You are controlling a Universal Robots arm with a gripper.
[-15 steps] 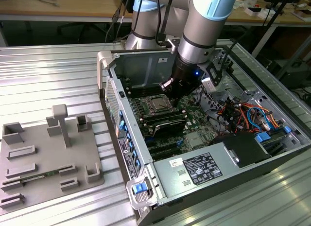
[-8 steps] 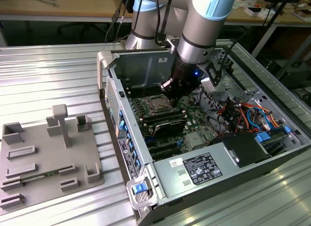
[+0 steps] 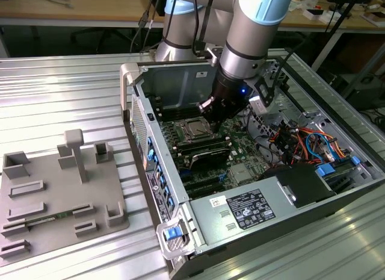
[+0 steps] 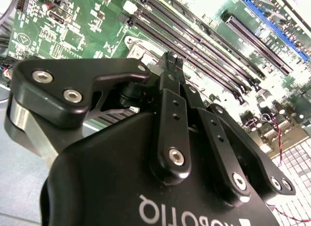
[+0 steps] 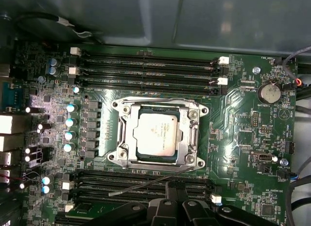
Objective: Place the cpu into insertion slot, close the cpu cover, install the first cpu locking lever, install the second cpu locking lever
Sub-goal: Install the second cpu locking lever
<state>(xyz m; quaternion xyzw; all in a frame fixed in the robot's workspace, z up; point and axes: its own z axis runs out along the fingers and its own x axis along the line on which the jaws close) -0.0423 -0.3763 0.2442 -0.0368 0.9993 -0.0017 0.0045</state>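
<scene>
We take the green motherboard (image 5: 233, 119) as our landmark. At its centre, in the first wrist view, we see the cpu (image 5: 156, 134), silver-grey side up, seated in the insertion slot (image 5: 136, 154), of which a dark edge shows beside the chip. The cpu cover (image 5: 190, 136), a silver frame with a cut-out centre, lies flat around the chip, lowered over the socket. A thin metal locking lever (image 5: 146, 185) slants across the memory slots (image 5: 146, 70) on the gripper's side of the socket, apart from the cover.

In the second wrist view, we see the gripper (image 4: 171, 58) over the motherboard with its black fingers (image 4: 174, 78) brought together at the tips, clenched with nothing visible between them; the tips stand near the socket's metal corner.

In the exterior view, we see the arm (image 3: 252, 27) reaching down into the open computer case (image 3: 198, 232), the gripper (image 3: 206, 104) just beside the socket. On the metal table (image 3: 60, 87), well apart from the motherboard on the exterior view's left, sits a grey fixture tray (image 3: 60, 196).
</scene>
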